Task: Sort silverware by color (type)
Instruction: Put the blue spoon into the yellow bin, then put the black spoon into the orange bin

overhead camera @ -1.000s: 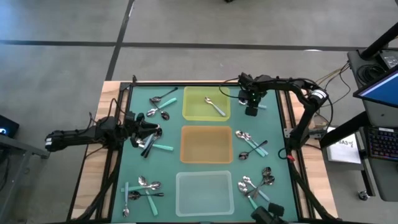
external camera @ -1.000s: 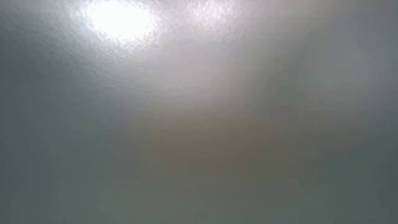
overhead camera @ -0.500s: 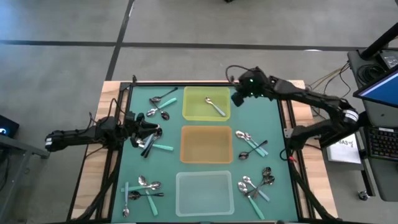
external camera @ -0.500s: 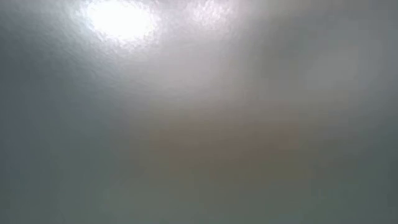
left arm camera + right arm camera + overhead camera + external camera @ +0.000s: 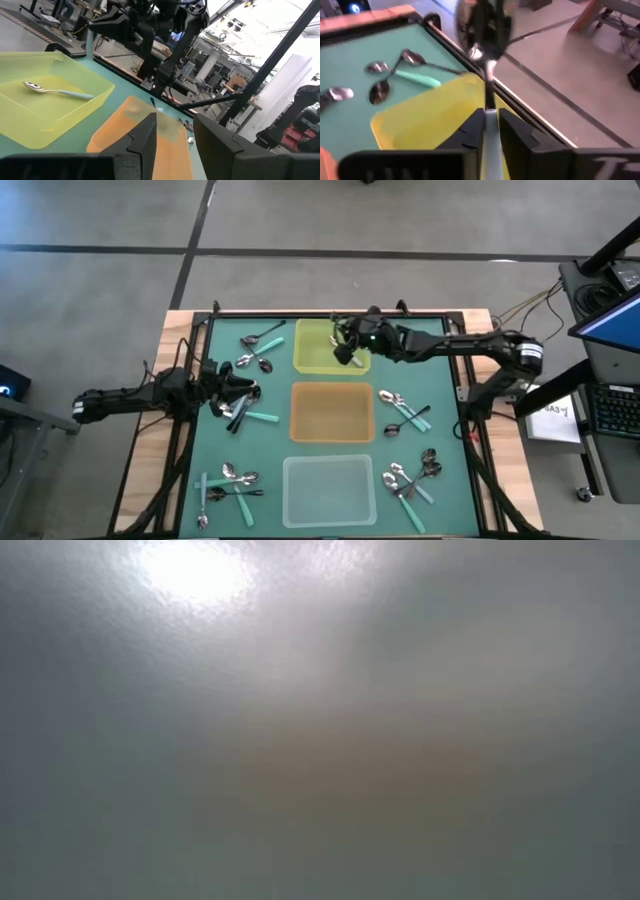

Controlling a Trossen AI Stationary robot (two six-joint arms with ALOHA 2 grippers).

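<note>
The left gripper (image 5: 235, 392) is hovering over the green mat (image 5: 268, 442) at the left side of the table, above a small cluster of spoons (image 5: 243, 408); from its wrist camera its fingers (image 5: 145, 135) are standing apart with nothing between them. Just beyond it, toward the far left corner, another group of spoons (image 5: 257, 348) is lying loose, and one more group (image 5: 226, 482) is sitting at the near left. Down the middle, three square trays are lined up: the yellow tray (image 5: 312, 352) farthest, the orange tray (image 5: 331, 412) in the centre, the clear tray (image 5: 329, 490) nearest. A shiny spoon (image 5: 56, 91) is already lying inside the yellow tray. The right gripper (image 5: 345, 340) is reaching across from the right and hovering over that yellow tray, its fingers pinched narrowly on a spoon with a teal handle (image 5: 489, 92), which is sticking straight out past the fingertips. Further right, more spoons (image 5: 404, 410) are lying beside the orange tray, and a last pile (image 5: 412, 477) is sitting at the near right. The low camera is showing only a grey blur.
</note>
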